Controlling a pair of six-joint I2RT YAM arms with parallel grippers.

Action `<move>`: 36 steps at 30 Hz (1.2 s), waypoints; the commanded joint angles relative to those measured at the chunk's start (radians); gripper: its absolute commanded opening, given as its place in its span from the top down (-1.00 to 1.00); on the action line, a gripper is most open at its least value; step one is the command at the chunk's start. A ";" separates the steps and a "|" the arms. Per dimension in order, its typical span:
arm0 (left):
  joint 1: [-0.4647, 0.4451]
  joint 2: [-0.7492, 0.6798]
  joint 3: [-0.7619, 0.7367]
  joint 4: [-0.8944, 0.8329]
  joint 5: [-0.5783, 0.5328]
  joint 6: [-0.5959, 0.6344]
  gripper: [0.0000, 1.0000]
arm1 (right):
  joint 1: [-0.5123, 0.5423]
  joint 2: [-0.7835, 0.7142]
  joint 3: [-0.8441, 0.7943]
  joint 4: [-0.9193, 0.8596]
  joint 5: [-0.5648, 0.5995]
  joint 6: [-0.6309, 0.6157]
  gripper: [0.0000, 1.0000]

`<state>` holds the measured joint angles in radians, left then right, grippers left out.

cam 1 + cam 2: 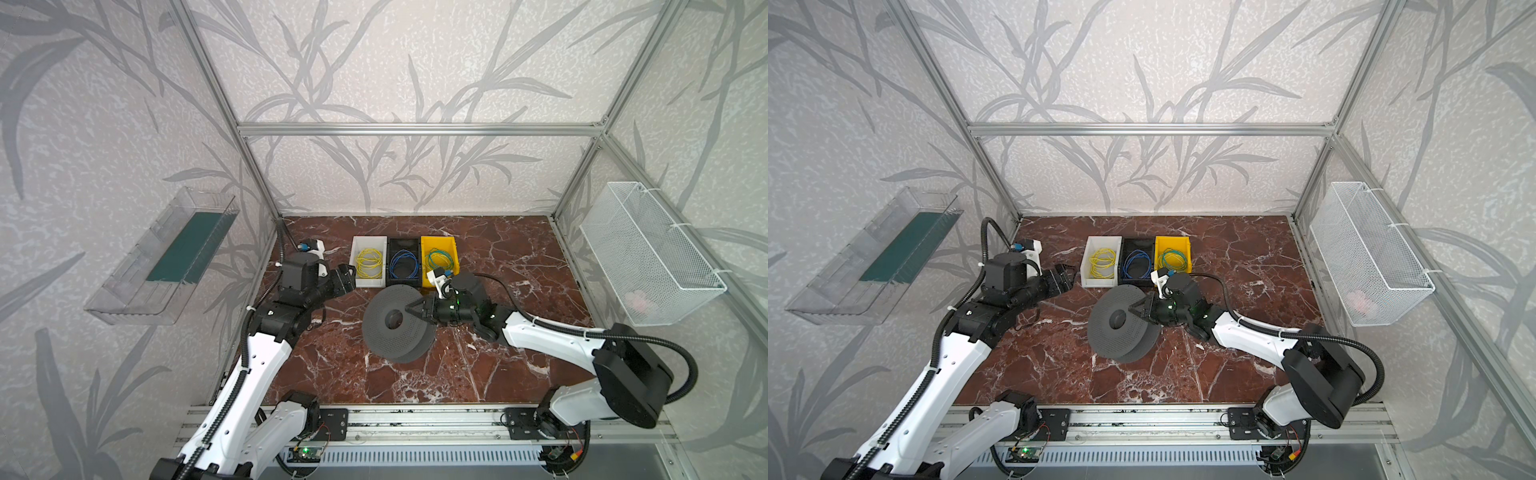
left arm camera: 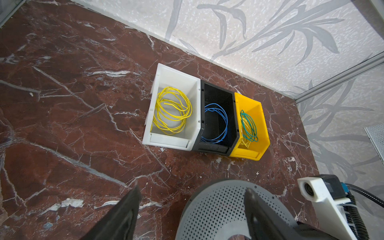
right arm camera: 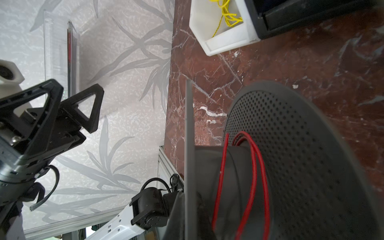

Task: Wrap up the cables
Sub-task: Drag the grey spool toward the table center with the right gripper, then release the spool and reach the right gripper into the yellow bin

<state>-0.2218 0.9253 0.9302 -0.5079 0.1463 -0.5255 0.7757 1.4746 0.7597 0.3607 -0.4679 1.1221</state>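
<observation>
Spool (image 1: 384,332) sits tilted on the worktop (image 1: 519,266), mid-floor. Right claw (image 1: 417,309) is closed on the edge of its upper disc, bracing it. Right wrist view shows a few turns of red wire (image 3: 254,166) on the core. Left claw (image 2: 192,189) is wide open and empty, hovering just beside the white bin (image 2: 166,142).

Step, as I read it: setting down the spool, already wound with red wire. Teal wire (image 2: 248,126) lies in loose loops in the yellow bin (image 2: 262,128), at the far end of the row from the left claw. The next move likely calls for laying the spool flat and opening the right claw to let it go. The spool then lies free with the red wire on its core.

Three bins touch in a row:
- White holds a yellow wire coil (image 2: 172,112).
- Black bin (image 2: 216,91) holds a blue coil (image 2: 218,122).
- Yellow holds the teal wire, with pale yellow strands beneath.

Wall basket (image 1: 648,257) has something pale inside, unclear what.
</observation>
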 commanded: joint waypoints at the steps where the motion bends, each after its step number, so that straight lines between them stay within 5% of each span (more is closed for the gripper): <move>1: -0.002 -0.004 -0.041 0.004 0.047 -0.027 -0.60 | -0.004 0.048 0.006 0.217 -0.004 0.027 1.00; 11: -0.002 0.055 -0.007 -0.037 0.066 -0.006 -0.59 | -0.042 0.284 -0.079 0.532 -0.065 0.136 1.00; 16: -0.004 0.026 -0.027 -0.044 0.053 -0.034 -0.60 | -0.072 0.343 -0.124 0.553 -0.105 0.119 0.98; 20: -0.005 -0.017 -0.072 -0.036 0.015 -0.074 -0.62 | -0.119 0.317 -0.156 0.533 -0.145 0.061 0.46; 29: -0.008 0.014 -0.031 -0.075 -0.049 -0.095 -0.68 | -0.135 0.091 -0.078 0.021 -0.102 -0.311 -0.28; 36: -0.007 0.230 0.153 -0.193 -0.096 -0.020 -0.67 | -0.194 -0.170 0.051 -0.492 0.025 -0.575 -0.44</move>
<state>-0.2272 1.0977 1.0077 -0.6254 0.0952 -0.5835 0.6117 1.3998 0.7410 0.1444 -0.5152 0.7189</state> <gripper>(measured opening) 0.838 0.717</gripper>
